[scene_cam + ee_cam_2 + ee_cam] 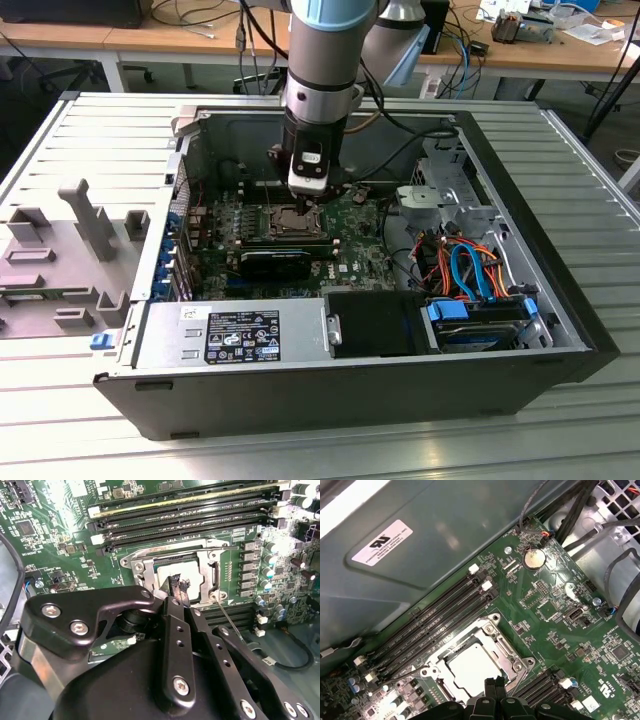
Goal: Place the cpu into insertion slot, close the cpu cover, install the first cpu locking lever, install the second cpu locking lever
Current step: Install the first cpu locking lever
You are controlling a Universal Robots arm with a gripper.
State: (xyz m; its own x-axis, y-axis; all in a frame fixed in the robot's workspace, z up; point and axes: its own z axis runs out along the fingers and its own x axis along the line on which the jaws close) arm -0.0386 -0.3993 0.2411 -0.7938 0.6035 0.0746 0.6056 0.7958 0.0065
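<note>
The cpu (172,571) lies flat in the insertion slot (172,559), its pale silver top showing through the cut-out of the cpu cover (213,572), which is down over it. Both wrist views show this; in the first wrist view the cpu (470,667) sits inside the cover frame (502,652). A thin wire lever (230,621) sticks out loose from one corner of the socket. My gripper (179,586) hangs just above the socket's edge, its black fingers together with nothing seen between them. In the exterior view the gripper (300,207) is over the socket (283,220).
Long black memory slots (190,515) flank the socket. The open case has a steel wall (420,545) close by, a power supply (230,335) at the front, and coloured cables (470,265) and a drive bay (480,320) on the exterior view's right. A grey fixture (80,230) lies outside.
</note>
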